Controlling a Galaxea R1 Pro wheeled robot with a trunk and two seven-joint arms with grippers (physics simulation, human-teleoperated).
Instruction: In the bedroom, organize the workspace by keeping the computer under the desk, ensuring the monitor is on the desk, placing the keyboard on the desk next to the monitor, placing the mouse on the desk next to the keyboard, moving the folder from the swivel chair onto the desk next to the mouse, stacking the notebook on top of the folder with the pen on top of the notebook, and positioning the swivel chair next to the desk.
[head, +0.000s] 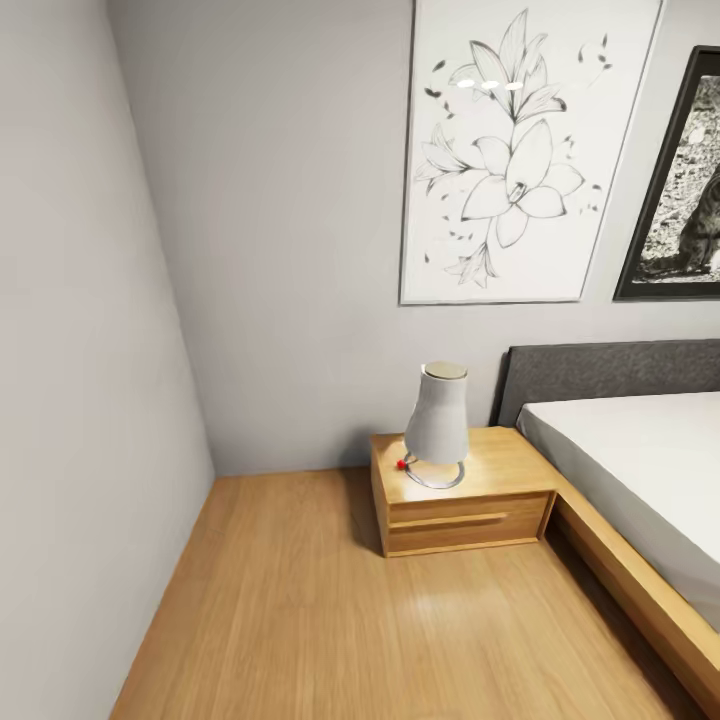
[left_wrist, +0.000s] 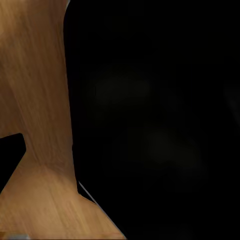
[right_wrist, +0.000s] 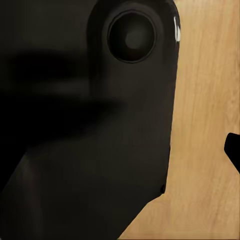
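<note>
The workspace things, desk, chair and the rest, are somewhere other than this corner the head camera faces; what stands here is a low wooden nightstand (head: 462, 505) with one drawer, set against the grey back wall (head: 290, 250), its right side touching the wooden bed frame (head: 640, 590); on its top sits a pale grey lamp (head: 437, 425) on a thin wire ring base, with a small red thing just beside the base, too small to name; the lamp stands towards the front of the top, the back part bare. To the right the bed runs out of view, a white mattress (head: 640, 470) under a dark grey headboard (head: 610, 375); the frame's long wooden edge cuts diagonally down to the lower right corner. Above hang a large lily drawing (head: 515, 150) and, cut by the edge, a black-framed photograph (head: 680, 190). Now the open room: wood floor (head: 300, 610) spreads wide from the nightstand's front over to the left wall (head: 70, 400), which slants in along the left; the floor narrows towards the far corner where the two walls meet. In the left wrist view a big black shape, close and blurred, sits over wood floor (left_wrist: 35, 90); in the right wrist view a glossy black housing (right_wrist: 100, 130) with a round recess hangs over the same floor; whether either pincer is apart or together, I cannot tell.
</note>
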